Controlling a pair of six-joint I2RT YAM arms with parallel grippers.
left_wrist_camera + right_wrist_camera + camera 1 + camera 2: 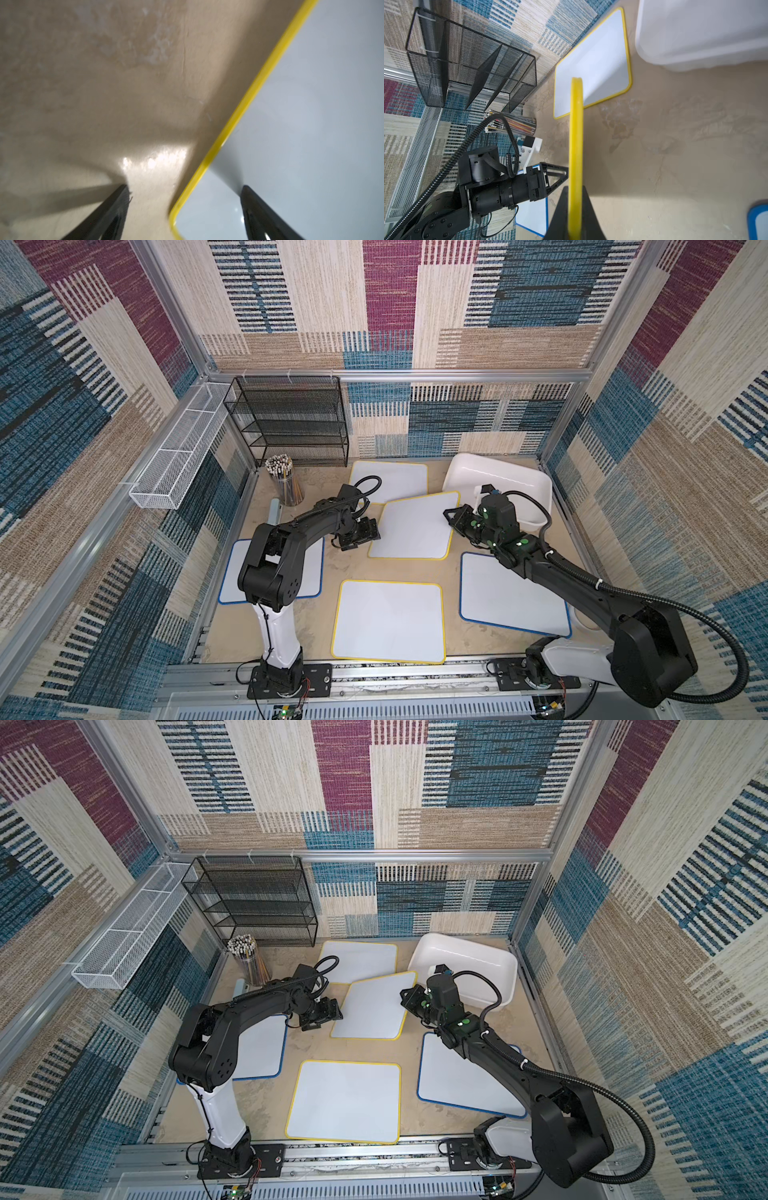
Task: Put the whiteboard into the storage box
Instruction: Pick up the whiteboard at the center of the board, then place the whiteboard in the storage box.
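A yellow-rimmed whiteboard (pixel 415 526) (pixel 374 1006) lies mid-table and looks tilted, its right side raised. My right gripper (pixel 451 516) (pixel 575 187) is shut on that board's right rim, whose yellow edge (pixel 575 135) runs straight out from between the jaws. My left gripper (pixel 365 533) (pixel 185 187) is open at the board's left edge. One finger is over the board (pixel 311 124), the other over the bare table. The storage box (pixel 511 489) (pixel 469 965) (pixel 695 37), a glossy white tub, stands at the back right, just behind my right gripper.
Several other whiteboards lie flat: a yellow one at the back (pixel 395 479), a yellow one in front (pixel 388 620), blue ones right (pixel 511 597) and left (pixel 307 572). A black mesh rack (pixel 291 423), a pencil cup (pixel 284 481) and a white wire tray (pixel 183 456) stand at the back left.
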